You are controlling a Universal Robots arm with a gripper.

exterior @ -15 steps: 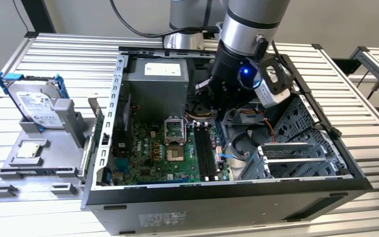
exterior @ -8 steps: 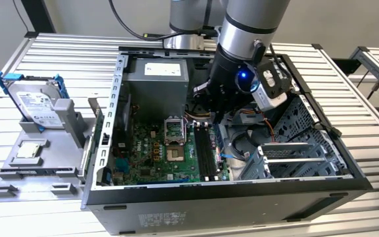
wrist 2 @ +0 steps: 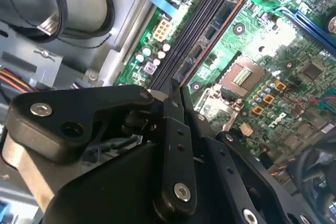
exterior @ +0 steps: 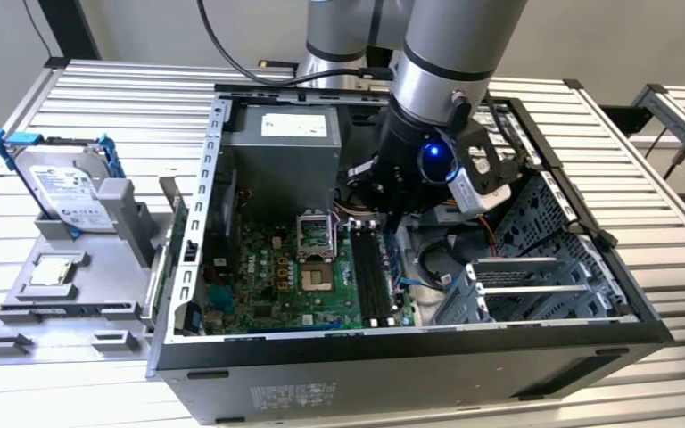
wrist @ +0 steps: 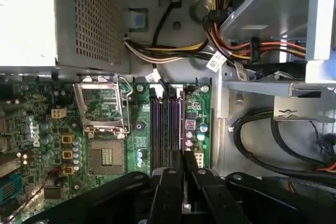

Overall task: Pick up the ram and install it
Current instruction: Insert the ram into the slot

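Observation:
My gripper (exterior: pixel 381 214) reaches down inside the open computer case, over the memory slots (exterior: pixel 373 267) of the green motherboard (exterior: pixel 283 285). In both wrist views its two black fingers (wrist 2: pixel 169 129) are pressed close together on a thin dark board. That board is the ram (wrist 2: pixel 223 19), seen almost edge-on with a coppery lower edge. It runs along the slot nearest the drive cage (wrist: pixel 183 129). Whether it is seated in the slot or just above it cannot be told. The empty processor socket (wrist: pixel 102 124) lies beside the slots.
A grey power supply (exterior: pixel 277 134) fills the case's back, with bundled cables (wrist: pixel 220 45) near the slots and a drive cage (exterior: pixel 533 267) on the exterior view's right. On the exterior view's left, a grey tray (exterior: pixel 33 334) carries a silver hard drive (exterior: pixel 67 187) and a square processor chip (exterior: pixel 54 270).

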